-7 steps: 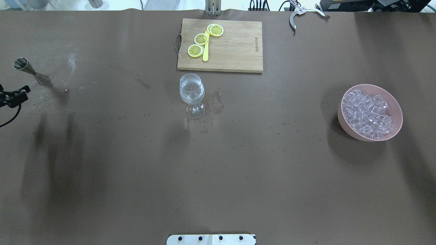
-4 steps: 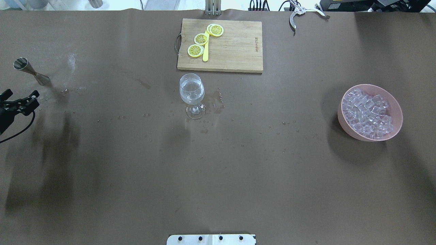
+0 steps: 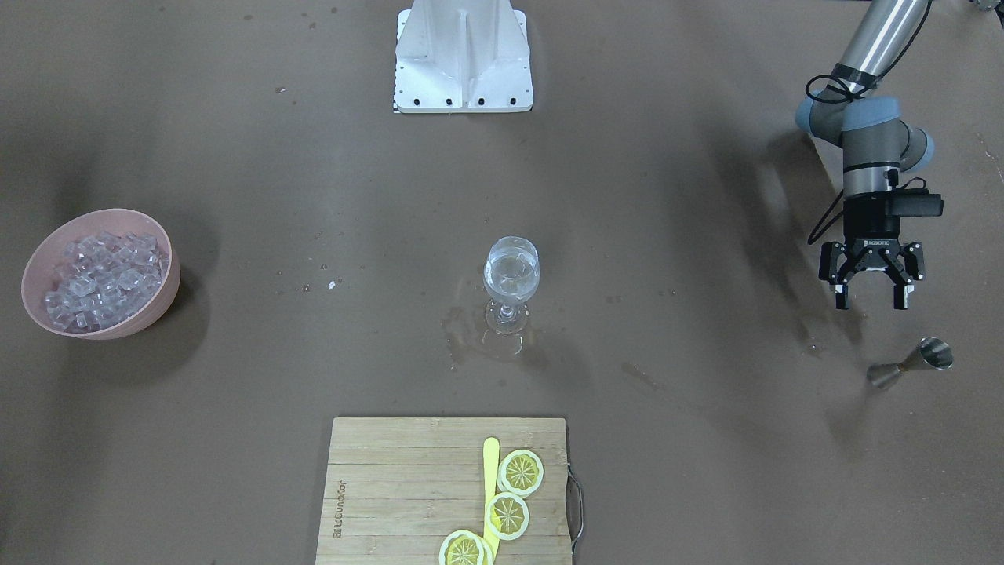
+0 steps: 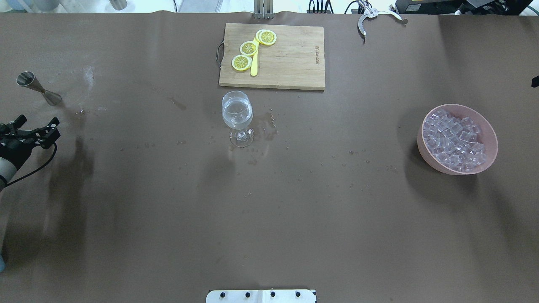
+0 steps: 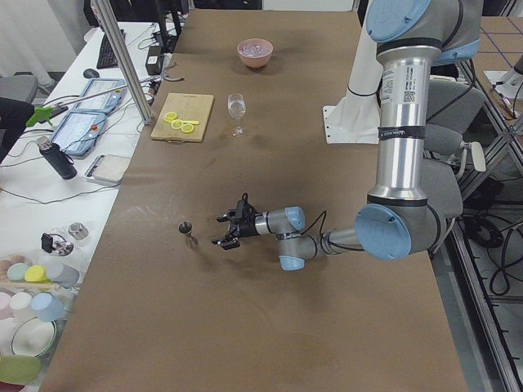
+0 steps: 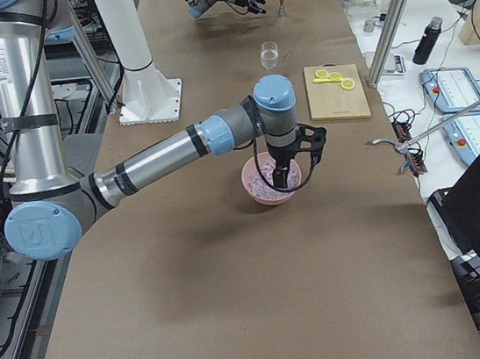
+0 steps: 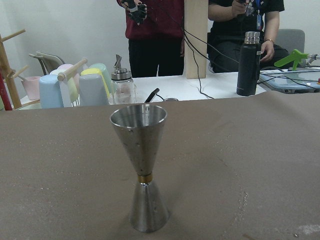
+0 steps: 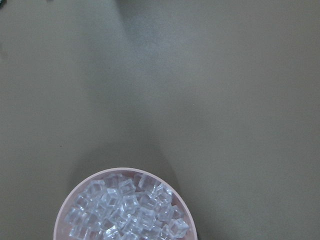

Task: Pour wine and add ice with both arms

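Left tool [image 3: 871,302] wide open, empty; right tool [image 6: 285,173]: wide open too. Ice [image 4: 454,141], frame right: slippery, hard. Best pinch: one cube's flat faces.

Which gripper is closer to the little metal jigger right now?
Left. The left gripper hangs open just beside the jigger, on the robot's side of it. The right gripper is far off on the other side, by the pink bowl.
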`<state>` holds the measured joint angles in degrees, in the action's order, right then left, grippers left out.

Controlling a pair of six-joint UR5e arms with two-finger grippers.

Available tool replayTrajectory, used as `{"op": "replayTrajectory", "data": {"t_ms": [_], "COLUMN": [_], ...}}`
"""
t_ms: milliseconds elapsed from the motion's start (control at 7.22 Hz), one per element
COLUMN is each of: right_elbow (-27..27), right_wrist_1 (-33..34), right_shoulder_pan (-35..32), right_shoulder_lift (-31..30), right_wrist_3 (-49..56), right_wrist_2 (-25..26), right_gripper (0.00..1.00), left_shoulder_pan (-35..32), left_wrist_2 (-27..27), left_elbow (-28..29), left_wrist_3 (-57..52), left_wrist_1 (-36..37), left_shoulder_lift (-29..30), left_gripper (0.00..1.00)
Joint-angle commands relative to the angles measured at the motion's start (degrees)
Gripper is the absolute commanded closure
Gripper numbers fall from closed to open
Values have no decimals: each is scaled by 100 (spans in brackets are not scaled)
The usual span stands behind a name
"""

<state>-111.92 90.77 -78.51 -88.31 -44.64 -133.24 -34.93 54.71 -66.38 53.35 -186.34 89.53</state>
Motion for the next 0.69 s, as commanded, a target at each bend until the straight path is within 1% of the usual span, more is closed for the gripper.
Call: {"op": "replayTrajectory", "data": {"t_ms": [0,277,554], "right_elbow": [-5,56,440], "right_wrist_1": [-7,-7,-7], "right_shoulder_pan": [379,512,548], "right_shoulder_lift": [164,287,480], "right_wrist_3": [-430,-590,-581], "right_wrist_2": [210,202,150], "right_gripper": [0,0,0], "left_shoulder_pan": [4,-127,-451], "left_wrist_2": [242,251,522], "left_elbow": [20,89,186], "left_wrist_3": [-237,-237,-237], "left_wrist_1": [-139,-113,-105], "left_shoulder_lift": [-6,3,12], "left_gripper": [2,2,2]}}
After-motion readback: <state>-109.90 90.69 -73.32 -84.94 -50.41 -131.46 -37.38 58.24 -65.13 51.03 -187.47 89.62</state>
